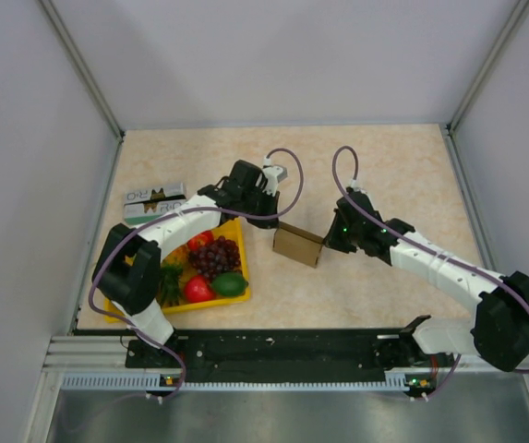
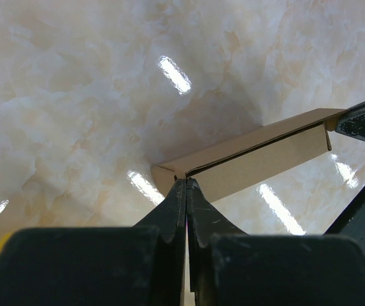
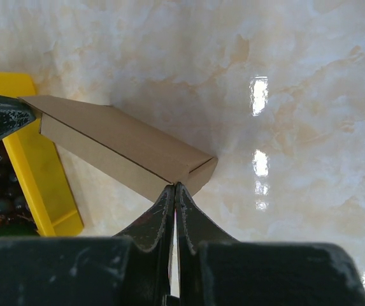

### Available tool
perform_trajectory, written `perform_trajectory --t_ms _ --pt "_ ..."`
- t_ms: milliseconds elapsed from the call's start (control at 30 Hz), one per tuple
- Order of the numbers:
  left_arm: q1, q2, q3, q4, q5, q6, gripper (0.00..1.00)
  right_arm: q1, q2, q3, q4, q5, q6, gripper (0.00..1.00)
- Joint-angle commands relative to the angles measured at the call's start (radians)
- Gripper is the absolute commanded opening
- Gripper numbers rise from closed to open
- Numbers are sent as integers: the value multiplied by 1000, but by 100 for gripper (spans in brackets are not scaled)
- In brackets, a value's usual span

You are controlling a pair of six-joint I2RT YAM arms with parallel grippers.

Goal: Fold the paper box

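Observation:
The paper box (image 1: 298,245) is a small folded brown carton lying on the marble tabletop between my two arms. My left gripper (image 1: 277,228) is shut, and its joined tips (image 2: 186,182) touch the box's (image 2: 258,159) left end at a corner seam. My right gripper (image 1: 327,242) is also shut, with its tips (image 3: 174,186) at the upper corner of the box's (image 3: 118,137) right end. Only a thin slit of light shows between each pair of fingers, with no cardboard in it. Each wrist view shows the other gripper's dark fingers at the box's far end.
A yellow tray (image 1: 213,303) holding grapes, red fruit and green items sits just left of the box, under my left arm. Its rim (image 3: 39,185) shows in the right wrist view. A green-and-white printed carton (image 1: 153,203) lies behind it. Grey walls enclose the table.

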Motion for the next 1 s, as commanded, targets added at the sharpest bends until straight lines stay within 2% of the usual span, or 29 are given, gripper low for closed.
perform_trajectory --t_ms 0,733,967 --pt "-29 -36 -18 24 39 -11 0 22 10 23 0 7 19 0" --pt "-38 -101 -96 63 -7 10 0 1 -50 19 17 -57 61 0" --pt "-44 -99 -90 64 -10 -5 0 21 -54 -52 68 -40 18 0"
